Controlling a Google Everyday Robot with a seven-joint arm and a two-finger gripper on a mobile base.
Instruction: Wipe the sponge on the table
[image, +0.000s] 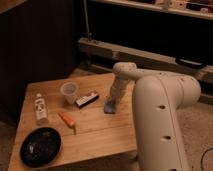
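The low wooden table fills the lower left of the camera view. On its right half lies the small blue sponge, flat on the planks. My gripper points down at the end of the white arm and presses on the sponge from above, just right of the black-and-white block. The arm's large white body covers the table's right edge.
A clear cup stands left of the block. A small bottle lies near the left edge, an orange carrot-like object in the middle, and a black plate at the front left corner. Dark shelving runs behind the table.
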